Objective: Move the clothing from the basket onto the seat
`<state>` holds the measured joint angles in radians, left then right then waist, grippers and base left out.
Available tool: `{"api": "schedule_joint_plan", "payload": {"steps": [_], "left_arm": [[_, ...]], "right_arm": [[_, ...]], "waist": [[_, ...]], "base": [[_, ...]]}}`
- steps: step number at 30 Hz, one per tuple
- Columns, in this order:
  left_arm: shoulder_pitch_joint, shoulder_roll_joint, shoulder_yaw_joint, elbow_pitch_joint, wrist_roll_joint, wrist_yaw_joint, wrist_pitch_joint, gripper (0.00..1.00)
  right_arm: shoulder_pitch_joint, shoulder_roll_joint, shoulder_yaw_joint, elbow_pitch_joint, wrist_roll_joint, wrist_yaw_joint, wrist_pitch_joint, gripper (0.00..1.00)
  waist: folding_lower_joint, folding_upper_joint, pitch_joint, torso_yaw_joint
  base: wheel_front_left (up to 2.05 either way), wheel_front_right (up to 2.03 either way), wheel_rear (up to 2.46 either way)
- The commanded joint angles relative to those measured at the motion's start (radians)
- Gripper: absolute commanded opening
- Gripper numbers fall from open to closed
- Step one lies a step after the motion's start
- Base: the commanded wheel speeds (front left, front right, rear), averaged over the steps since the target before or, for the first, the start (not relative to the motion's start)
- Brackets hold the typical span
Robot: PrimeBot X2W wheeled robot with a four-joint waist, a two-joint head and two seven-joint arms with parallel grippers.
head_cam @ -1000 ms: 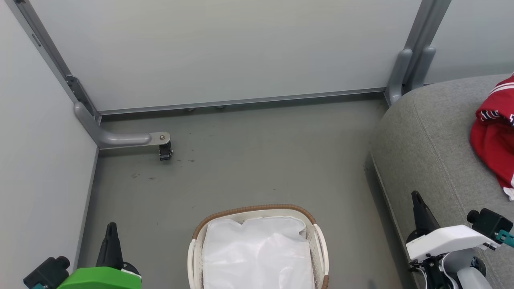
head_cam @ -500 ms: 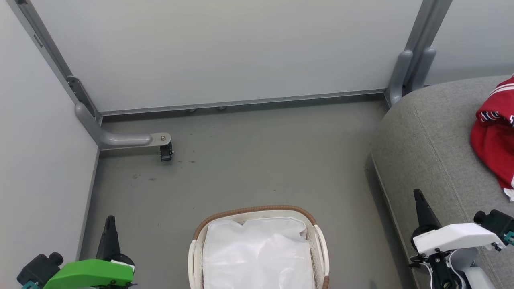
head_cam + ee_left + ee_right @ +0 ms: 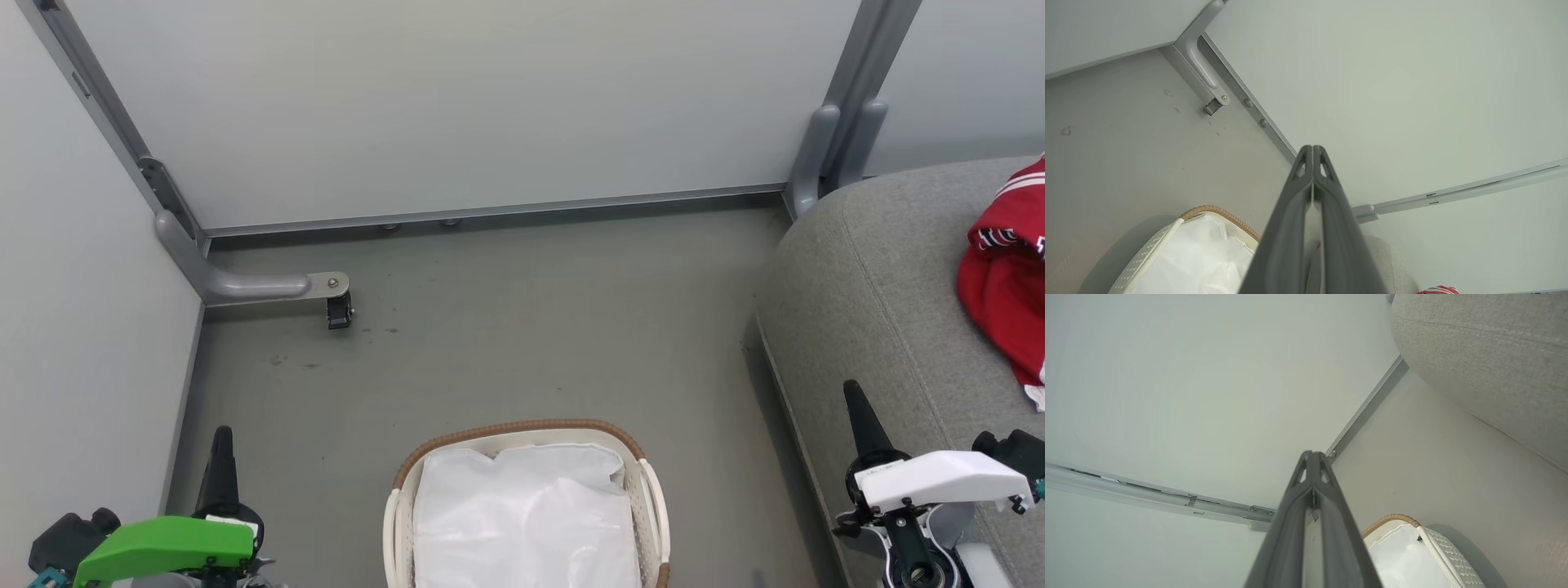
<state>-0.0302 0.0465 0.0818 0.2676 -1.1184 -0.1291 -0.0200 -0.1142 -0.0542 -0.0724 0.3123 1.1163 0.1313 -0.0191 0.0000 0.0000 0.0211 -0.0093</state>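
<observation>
The red clothing with white stripes lies bunched on the grey seat at the right edge of the head view; a red scrap of clothing peeks in the left wrist view. The cream basket with its brown woven rim sits at the bottom centre, holding its white fabric liner. My left gripper is shut and empty at the lower left, apart from the basket. My right gripper is shut and empty over the seat's near edge. In each wrist view the fingers press together, left gripper, right gripper.
Pale partition walls close the space behind and to the left. A grey bracket foot with a small castor juts out at the left corner, and a post base stands by the seat. Bare grey floor lies beyond the basket.
Both grippers have risen a little. The head view itself has shifted slightly. Clothing and basket lie as before.
</observation>
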Motion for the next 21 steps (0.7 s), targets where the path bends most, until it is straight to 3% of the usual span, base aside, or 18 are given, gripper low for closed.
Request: {"api": "schedule_joint_plan", "payload": {"steps": [1,21], "left_arm": [[-0.027,0.006,0.005,-0.011,-0.027,-0.001,0.006,0.0],[-0.05,0.006,0.016,-0.017,-0.206,-0.002,0.056,0.0]], "right_arm": [[-0.001,-0.004,-0.005,-0.014,0.028,0.0,0.007,0.0],[0.003,-0.001,-0.02,-0.036,0.208,-0.001,0.056,0.0]], "waist": [[0.0,0.0,0.0,0.0],[0.0,0.0,-0.006,0.003]], "base": [[0.0,0.0,0.0],[0.0,0.0,0.0]]}}
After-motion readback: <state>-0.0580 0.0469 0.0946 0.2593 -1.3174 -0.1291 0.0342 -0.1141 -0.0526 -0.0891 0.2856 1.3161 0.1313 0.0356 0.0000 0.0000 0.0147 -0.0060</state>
